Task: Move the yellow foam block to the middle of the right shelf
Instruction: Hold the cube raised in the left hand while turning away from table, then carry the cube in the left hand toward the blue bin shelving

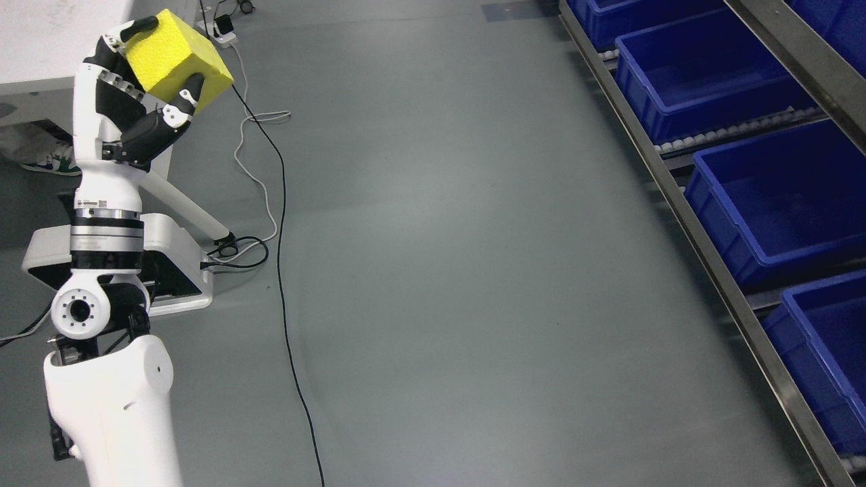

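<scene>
My left hand (145, 74) is raised at the upper left of the head view and is shut on the yellow foam block (179, 57). The fingers curl over the block's top and the thumb presses its lower side. The block is held in the air above the floor, near the corner of a white table. The shelf (676, 196) runs along the right side, far from the hand across open floor. It holds several blue bins (703, 74) on roller rails. My right arm does not show.
A white table (40, 40) stands at the upper left. A white machine base (162, 270) sits on the floor by my left arm. Black and white cables (281, 223) trail across the grey floor. A person's shoe (51, 162) shows under the table.
</scene>
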